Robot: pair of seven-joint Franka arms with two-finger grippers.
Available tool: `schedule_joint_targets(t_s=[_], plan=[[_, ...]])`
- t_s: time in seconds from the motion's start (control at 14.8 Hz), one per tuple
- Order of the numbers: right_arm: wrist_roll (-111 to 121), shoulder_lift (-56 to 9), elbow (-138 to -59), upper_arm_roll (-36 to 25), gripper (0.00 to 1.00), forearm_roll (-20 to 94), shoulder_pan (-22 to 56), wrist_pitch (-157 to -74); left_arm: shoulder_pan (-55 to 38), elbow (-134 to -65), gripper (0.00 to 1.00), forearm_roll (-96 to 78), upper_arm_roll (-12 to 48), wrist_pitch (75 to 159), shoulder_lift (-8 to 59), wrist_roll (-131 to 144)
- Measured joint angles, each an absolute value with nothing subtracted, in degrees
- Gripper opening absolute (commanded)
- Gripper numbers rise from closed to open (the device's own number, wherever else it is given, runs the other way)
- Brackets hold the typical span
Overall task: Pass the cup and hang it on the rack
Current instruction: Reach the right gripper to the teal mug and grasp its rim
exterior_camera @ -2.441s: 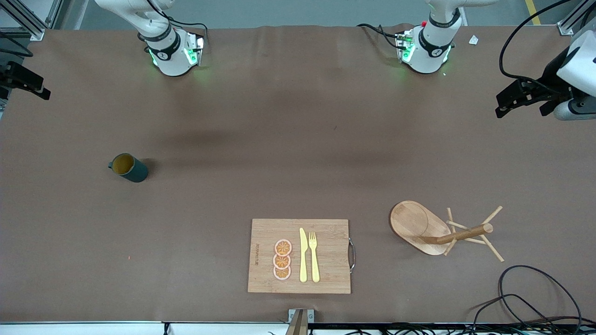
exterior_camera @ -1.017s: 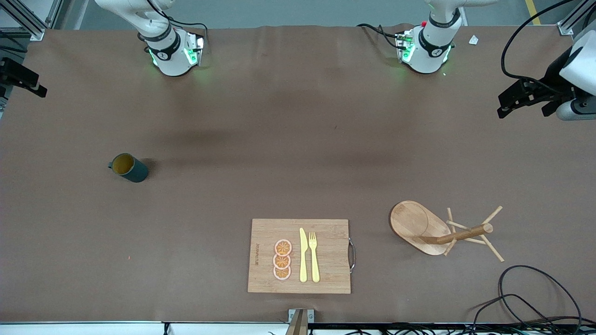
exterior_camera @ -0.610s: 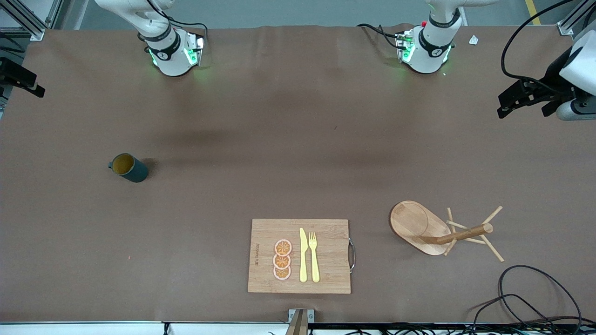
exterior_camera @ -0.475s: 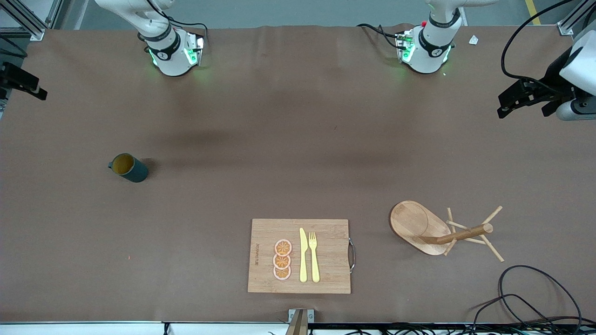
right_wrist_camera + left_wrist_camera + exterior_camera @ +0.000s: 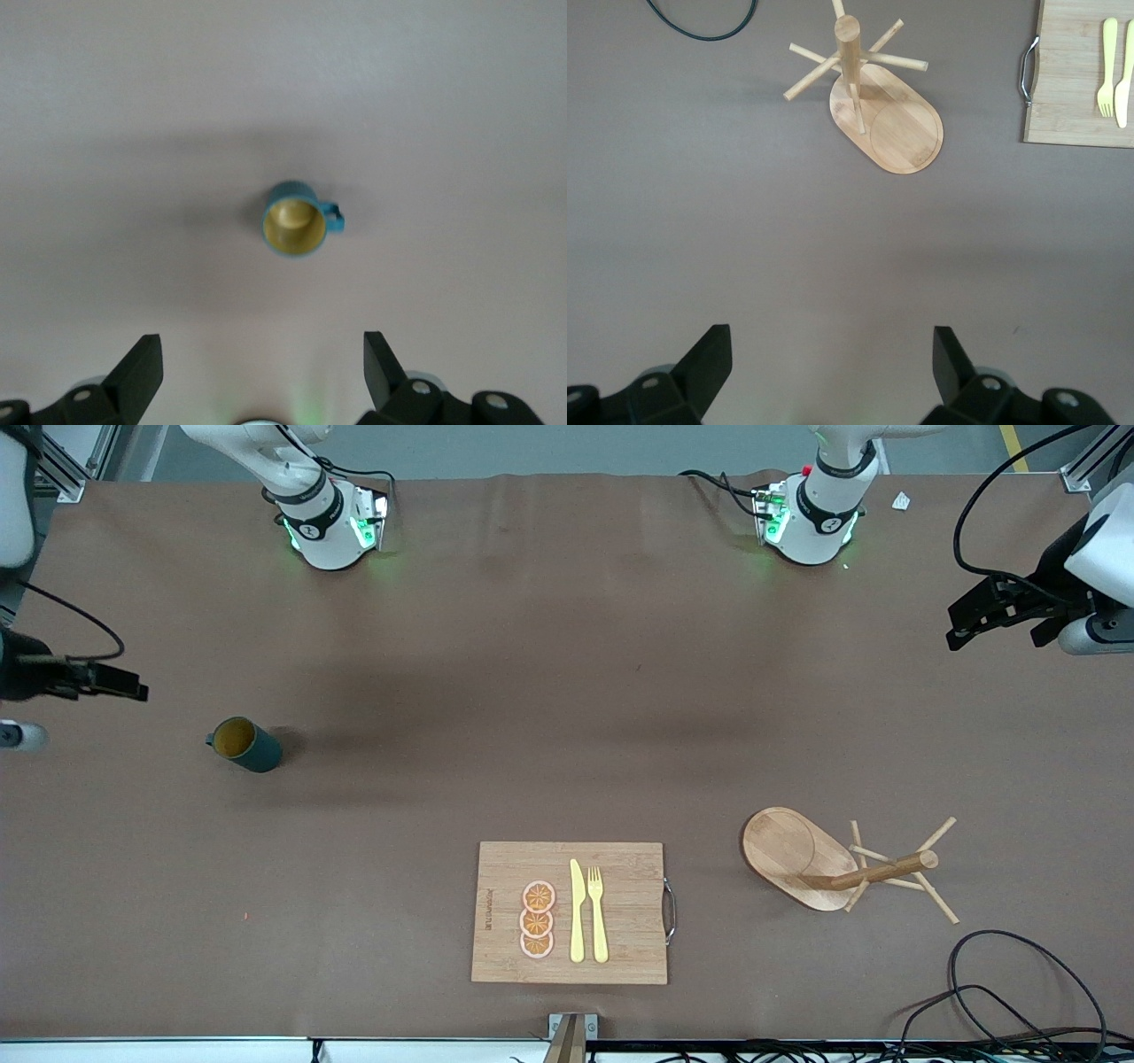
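Observation:
The dark teal cup (image 5: 244, 744) stands upright on the brown table toward the right arm's end, its yellow-brown inside showing. It also shows in the right wrist view (image 5: 294, 220), handle to one side. My right gripper (image 5: 133, 687) is open and empty, up in the air near the table's end, short of the cup. The wooden rack (image 5: 837, 864) stands on its oval base toward the left arm's end; the left wrist view shows its post and pegs (image 5: 850, 53). My left gripper (image 5: 952, 629) is open and empty, high over the table's end.
A rectangular wooden cutting board (image 5: 620, 868) lies near the table's front edge, between cup and rack, with a yellow knife (image 5: 576, 911), a fork (image 5: 598, 912) and orange slices (image 5: 537, 919) on it. Black cables (image 5: 1001, 983) lie near the rack.
My right gripper has come in from the table's end toward the cup. The left arm, the cup and the rack have hardly moved.

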State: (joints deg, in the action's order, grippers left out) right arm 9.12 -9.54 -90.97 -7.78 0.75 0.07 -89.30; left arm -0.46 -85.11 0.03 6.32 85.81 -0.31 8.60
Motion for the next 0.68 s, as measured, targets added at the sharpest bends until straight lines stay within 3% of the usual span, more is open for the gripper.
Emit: schedule_joint_targets(t_s=[0.41, 0.68], plan=[[26.3, -10.2, -107.8, -8.0, 1.00, 0.8, -2.2, -108.5, -0.4, -85.1, 1.00, 0.0, 6.3, 85.8, -0.3, 8.6], [33.5, -11.0, -121.1, -7.9, 1.00, 0.8, -2.2, -126.0, -0.4, -85.1, 1.00, 0.0, 6.3, 85.8, -0.3, 8.6]])
